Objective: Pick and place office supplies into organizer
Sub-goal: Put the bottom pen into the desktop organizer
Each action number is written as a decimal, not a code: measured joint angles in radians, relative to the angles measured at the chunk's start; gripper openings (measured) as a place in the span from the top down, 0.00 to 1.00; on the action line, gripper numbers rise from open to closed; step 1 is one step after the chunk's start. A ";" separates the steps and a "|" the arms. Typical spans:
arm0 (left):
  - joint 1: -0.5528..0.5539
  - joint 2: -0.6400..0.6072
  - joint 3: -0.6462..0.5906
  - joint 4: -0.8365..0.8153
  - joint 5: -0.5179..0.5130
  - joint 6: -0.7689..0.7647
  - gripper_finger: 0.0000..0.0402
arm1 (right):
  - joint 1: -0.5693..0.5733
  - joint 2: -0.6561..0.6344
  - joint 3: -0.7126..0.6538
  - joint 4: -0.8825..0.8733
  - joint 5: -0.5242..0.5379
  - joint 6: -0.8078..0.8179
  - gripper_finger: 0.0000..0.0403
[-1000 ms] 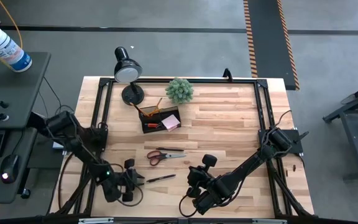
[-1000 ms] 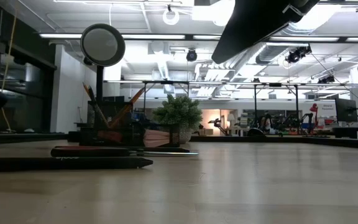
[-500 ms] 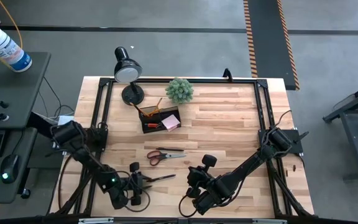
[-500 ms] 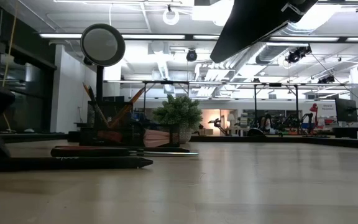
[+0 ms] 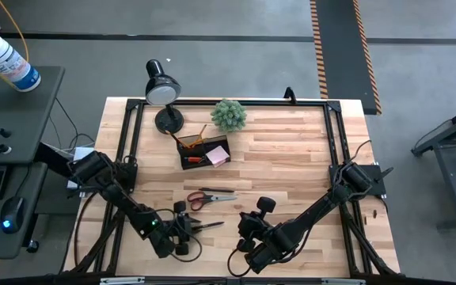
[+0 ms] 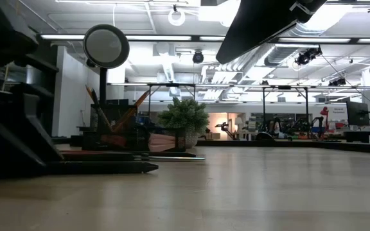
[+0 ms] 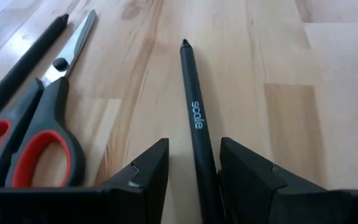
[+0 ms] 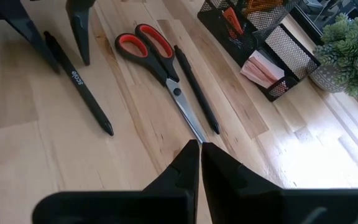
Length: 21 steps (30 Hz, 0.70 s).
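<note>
Looking down from the high view, the left gripper (image 5: pixel 187 229) is low at the near edge of the table (image 5: pixel 291 150), right at the black pen (image 5: pixel 204 226). The scissors (image 5: pixel 207 199) lie a little farther in, with a second pen (image 5: pixel 217 190) just beside them. The organizer (image 5: pixel 205 153) stands near the lamp (image 5: pixel 162 93) and the plant (image 5: pixel 229 115), well apart from the loose items, and it holds a pink notepad (image 5: pixel 218 155) and pencils (image 5: pixel 191 138). The right gripper (image 5: pixel 248 252) waits near the front edge.

In the low view the black pen (image 6: pixel 101 167) lies flat on the wood, and the dark mass of the left arm covers its near end. The scissors (image 6: pixel 127 156) lie behind it, the organizer (image 6: pixel 117 138) farther back.

In the left wrist view the two fingers (image 7: pixel 145 177) stand apart, one on each side of the black pen (image 7: pixel 196 134), which runs between them. I cannot tell if they touch it. The scissors (image 7: pixel 45 127) lie beside.

In the right wrist view the fingers (image 8: pixel 188 165) are pressed together and hold nothing, above the scissors (image 8: pixel 163 62) tip.
</note>
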 joint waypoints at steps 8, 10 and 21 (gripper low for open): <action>0.011 0.001 0.000 0.013 0.016 0.063 0.81 | 0.000 0.000 0.000 0.000 0.000 0.000 0.97; 0.011 0.002 0.000 0.022 0.016 0.091 0.88 | 0.000 0.000 0.000 0.000 0.000 0.000 0.97; 0.011 0.002 -0.004 0.049 0.013 0.163 0.96 | 0.000 0.000 0.000 -0.001 0.000 -0.001 0.97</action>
